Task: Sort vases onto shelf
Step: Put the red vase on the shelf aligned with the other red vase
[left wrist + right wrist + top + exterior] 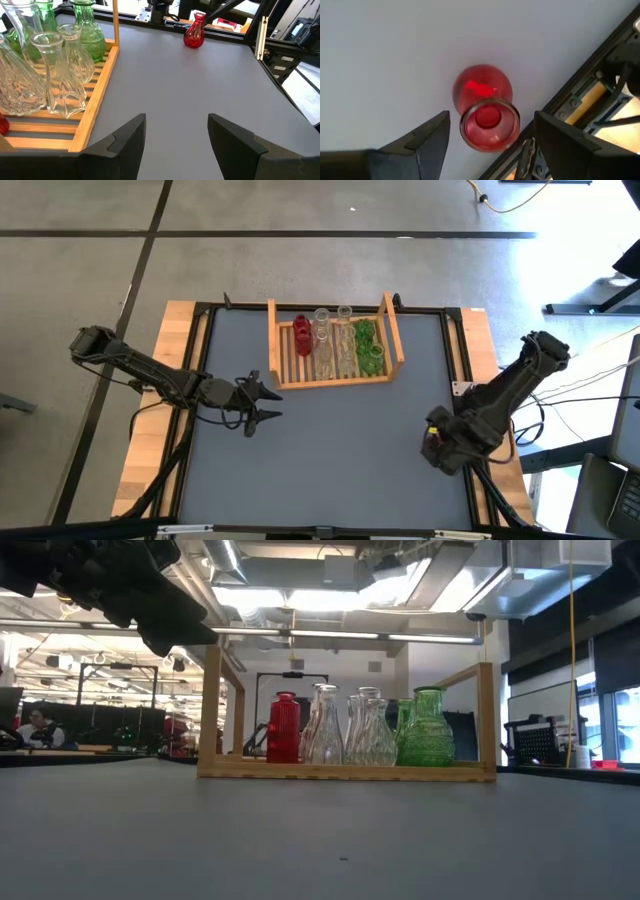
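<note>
We find the wooden shelf resting flat on the grey table, close to the far edge and about midway along it. Its slatted base carries the sorted vases in rows by colour. The red vases stand at the shelf's left end, the clear vases occupy the middle, and the green vases stand at the right end. In the low view, the red vase, the clear vases and the green vase all stand upright between the raised side boards.

One loose red vase remains outside the shelf. It stands upright on the table near the right edge, just beside the black frame rail, well apart from the shelf. The left wrist view shows the same vase across the table.

The right gripper hangs directly above this loose vase. Its jaws stand wide, one on each side of the vase mouth, and we see no contact with the glass.

The left gripper waits above the table just in front of the shelf's near left corner. Its jaws are also wide and hold nothing.
</note>
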Robot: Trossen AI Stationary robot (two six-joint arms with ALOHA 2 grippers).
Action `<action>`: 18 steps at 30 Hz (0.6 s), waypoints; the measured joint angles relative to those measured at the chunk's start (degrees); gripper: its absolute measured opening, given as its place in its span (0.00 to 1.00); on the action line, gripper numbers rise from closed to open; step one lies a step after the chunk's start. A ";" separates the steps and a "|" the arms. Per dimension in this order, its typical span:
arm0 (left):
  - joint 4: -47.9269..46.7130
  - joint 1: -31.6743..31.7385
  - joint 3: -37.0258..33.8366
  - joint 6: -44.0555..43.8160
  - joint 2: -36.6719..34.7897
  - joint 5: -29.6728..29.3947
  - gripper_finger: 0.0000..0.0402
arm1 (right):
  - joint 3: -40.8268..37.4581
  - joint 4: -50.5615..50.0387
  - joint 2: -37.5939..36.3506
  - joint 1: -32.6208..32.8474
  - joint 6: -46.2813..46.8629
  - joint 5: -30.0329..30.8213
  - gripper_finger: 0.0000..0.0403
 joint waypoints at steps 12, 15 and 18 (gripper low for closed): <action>-0.04 -0.02 0.00 -0.02 0.00 0.00 0.51 | -6.17 6.73 -0.01 1.26 1.23 -3.73 0.67; -0.07 -0.01 0.00 0.00 0.00 0.00 0.51 | -7.60 8.09 -0.01 1.26 0.19 -3.71 0.67; -0.07 -0.02 0.00 0.00 0.00 0.00 0.51 | -7.93 8.08 -0.01 1.26 0.16 -3.71 0.64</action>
